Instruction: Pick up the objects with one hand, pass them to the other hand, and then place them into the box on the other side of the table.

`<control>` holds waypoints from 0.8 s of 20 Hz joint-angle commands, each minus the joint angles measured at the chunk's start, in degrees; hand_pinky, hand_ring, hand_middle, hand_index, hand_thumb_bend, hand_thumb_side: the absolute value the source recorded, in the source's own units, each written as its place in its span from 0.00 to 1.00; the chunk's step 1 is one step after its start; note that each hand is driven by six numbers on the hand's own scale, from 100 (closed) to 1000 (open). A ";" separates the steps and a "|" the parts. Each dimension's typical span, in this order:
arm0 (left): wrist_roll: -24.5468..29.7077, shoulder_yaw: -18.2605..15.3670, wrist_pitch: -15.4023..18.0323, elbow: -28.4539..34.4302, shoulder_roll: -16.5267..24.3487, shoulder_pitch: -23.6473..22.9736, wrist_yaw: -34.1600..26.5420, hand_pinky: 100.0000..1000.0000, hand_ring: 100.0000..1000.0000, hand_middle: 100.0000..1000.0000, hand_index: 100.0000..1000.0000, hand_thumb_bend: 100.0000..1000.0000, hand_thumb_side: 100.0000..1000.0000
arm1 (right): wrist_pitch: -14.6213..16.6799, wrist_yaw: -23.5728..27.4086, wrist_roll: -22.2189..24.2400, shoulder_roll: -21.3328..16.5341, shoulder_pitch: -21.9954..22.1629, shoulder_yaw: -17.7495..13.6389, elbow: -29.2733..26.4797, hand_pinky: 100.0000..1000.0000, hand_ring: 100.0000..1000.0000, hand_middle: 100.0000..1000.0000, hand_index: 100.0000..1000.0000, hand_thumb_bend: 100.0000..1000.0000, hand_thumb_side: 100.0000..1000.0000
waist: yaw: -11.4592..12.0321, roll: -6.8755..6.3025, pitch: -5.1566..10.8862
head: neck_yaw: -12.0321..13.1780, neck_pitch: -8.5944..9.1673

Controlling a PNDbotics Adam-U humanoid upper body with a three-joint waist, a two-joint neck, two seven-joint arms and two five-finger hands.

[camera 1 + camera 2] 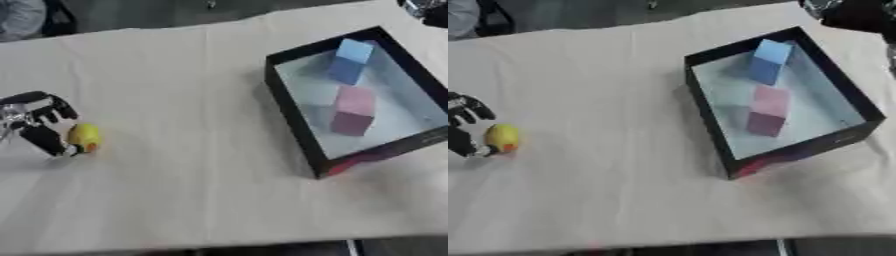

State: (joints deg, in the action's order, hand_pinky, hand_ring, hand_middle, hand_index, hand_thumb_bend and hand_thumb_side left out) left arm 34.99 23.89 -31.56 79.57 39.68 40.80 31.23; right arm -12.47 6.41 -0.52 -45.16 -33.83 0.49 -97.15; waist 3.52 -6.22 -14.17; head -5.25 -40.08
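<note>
Beige cloth is covering the table (175, 75). One yellow object (84, 136) is sitting at its left side, with the left hand (39, 122) open beside it. One black box (293, 107) at the right is holding two blocks: one blue block (350, 61), one pink block (353, 110). The right hand (850, 12) is showing at the upper right corner; I cannot tell its fingers.

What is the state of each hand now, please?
Left hand: open beside the small yellow round object.
Right hand: only a dark part at the upper corner; cannot be told.
</note>
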 commanded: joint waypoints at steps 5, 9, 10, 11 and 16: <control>0.53 -0.33 0.12 -0.63 0.66 1.32 1.03 0.84 0.82 0.77 0.74 0.29 0.00 | 0.19 0.22 0.16 -1.05 -1.06 -0.54 -0.57 0.91 0.86 0.79 0.84 0.24 0.14 | -0.14 0.11 1.05 | 0.01 0.80; 0.39 -0.38 0.39 -1.87 0.15 1.52 1.93 0.84 0.82 0.77 0.74 0.30 0.00 | 0.21 0.22 0.21 -1.01 -1.09 -0.55 -0.54 0.91 0.86 0.79 0.84 0.24 0.14 | -0.24 0.10 0.97 | -0.04 0.84; 0.41 -0.43 0.52 -2.24 0.03 1.56 2.12 0.84 0.82 0.77 0.74 0.31 0.00 | 0.22 0.21 0.22 -1.01 -1.09 -0.56 -0.53 0.91 0.86 0.79 0.84 0.23 0.14 | -0.26 0.11 0.95 | -0.05 0.86; 0.42 -0.46 0.63 -2.62 -0.09 1.60 2.35 0.84 0.82 0.77 0.74 0.31 0.00 | 0.23 0.21 0.23 -1.01 -1.08 -0.58 -0.52 0.91 0.86 0.79 0.84 0.23 0.14 | -0.28 0.11 0.91 | -0.05 0.88; 0.74 -0.42 1.40 -4.19 -0.67 1.76 3.59 0.84 0.82 0.77 0.76 0.33 0.00 | 0.26 0.20 0.27 -0.97 -1.03 -0.65 -0.46 0.91 0.86 0.79 0.84 0.24 0.14 | -0.35 0.09 0.74 | -0.04 0.89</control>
State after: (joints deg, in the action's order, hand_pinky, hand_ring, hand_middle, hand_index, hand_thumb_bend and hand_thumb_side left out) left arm 35.26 23.88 -30.12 75.43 37.96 41.42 34.34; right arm -12.36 6.41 -0.28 -45.13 -33.84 0.48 -97.12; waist 3.18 -6.22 -14.24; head -5.26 -39.67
